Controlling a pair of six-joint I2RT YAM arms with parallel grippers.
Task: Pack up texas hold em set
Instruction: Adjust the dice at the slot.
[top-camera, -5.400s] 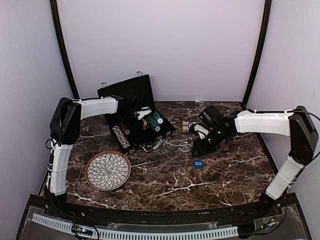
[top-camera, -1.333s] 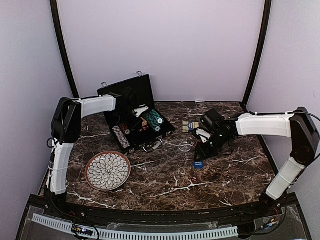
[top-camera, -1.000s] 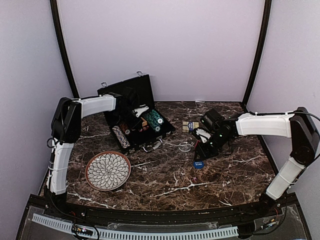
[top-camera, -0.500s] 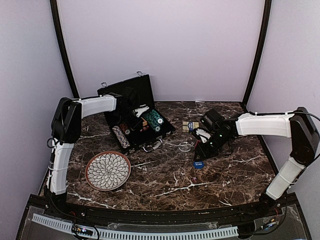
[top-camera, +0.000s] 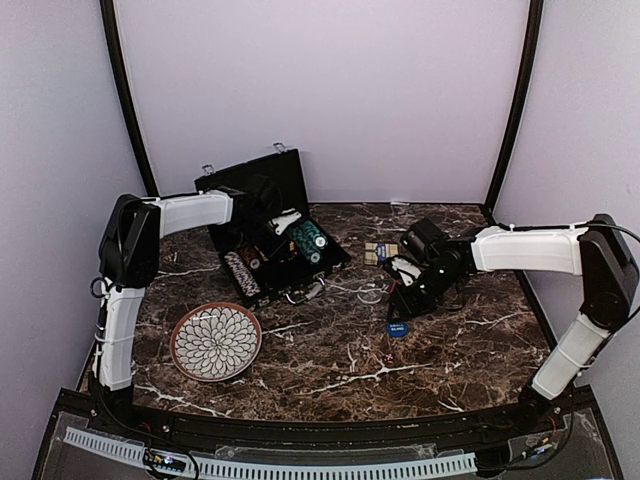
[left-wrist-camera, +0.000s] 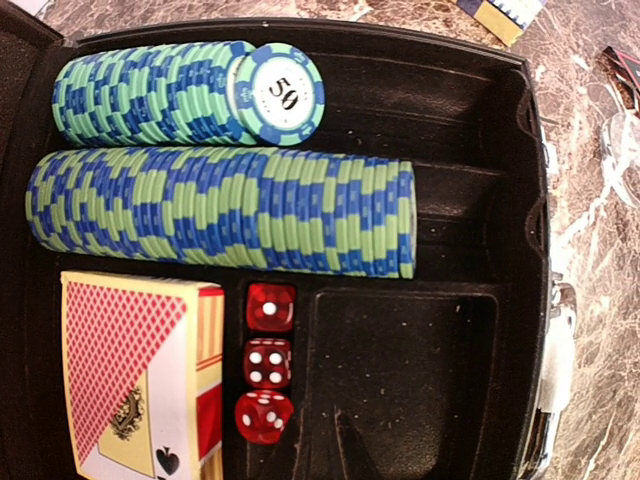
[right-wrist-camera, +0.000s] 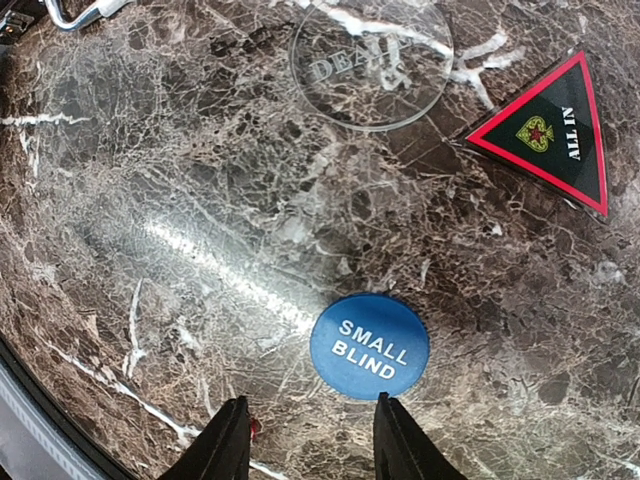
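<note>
While right claw (right-wrist-camera: 312, 442) gapes wide, blue button (right-wrist-camera: 369, 346) lies flat — just ahead of fingertips (right-wrist-camera: 232, 445).

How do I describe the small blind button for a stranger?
On the marble table, right of the open case, three flat markers lie by the right gripper. It is the round blue button; the others are a clear disc and a black triangle.
</note>
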